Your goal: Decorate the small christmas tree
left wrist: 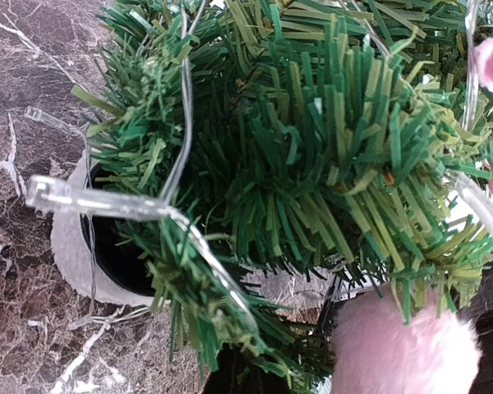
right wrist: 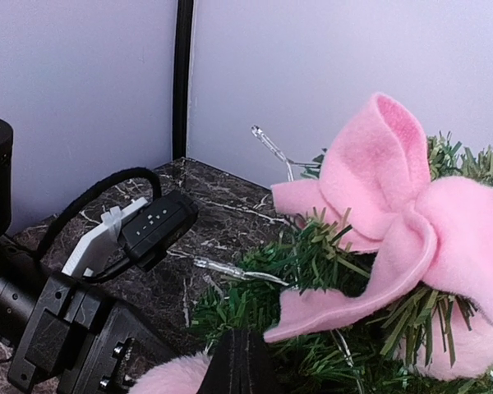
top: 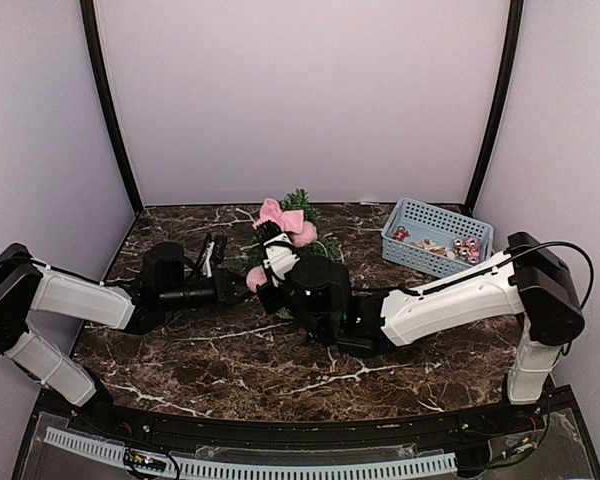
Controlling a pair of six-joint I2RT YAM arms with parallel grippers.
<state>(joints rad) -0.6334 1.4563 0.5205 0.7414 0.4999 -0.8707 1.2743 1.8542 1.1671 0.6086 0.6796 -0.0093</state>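
The small christmas tree [top: 305,228] stands at the table's back middle. It fills the left wrist view [left wrist: 312,139], where its white pot [left wrist: 70,246] shows at the left. A pink felt bow [top: 280,215] sits on its top, also in the right wrist view [right wrist: 394,213]. A clear light string [left wrist: 90,201] runs through the branches. A pink fluffy ball [top: 257,278] is at the tree's front branches. My left gripper [top: 242,286] reaches into the lower branches; its jaws are hidden by needles. My right gripper [top: 269,236] is shut just under the bow, its fingertips [right wrist: 245,361] pressed together among the branches.
A blue basket [top: 410,215] with several small ornaments stands at the back right. The left arm's wrist camera [right wrist: 148,226] is close to the left of the right gripper. Both arms cross in front of the tree. Black frame posts stand at the back corners.
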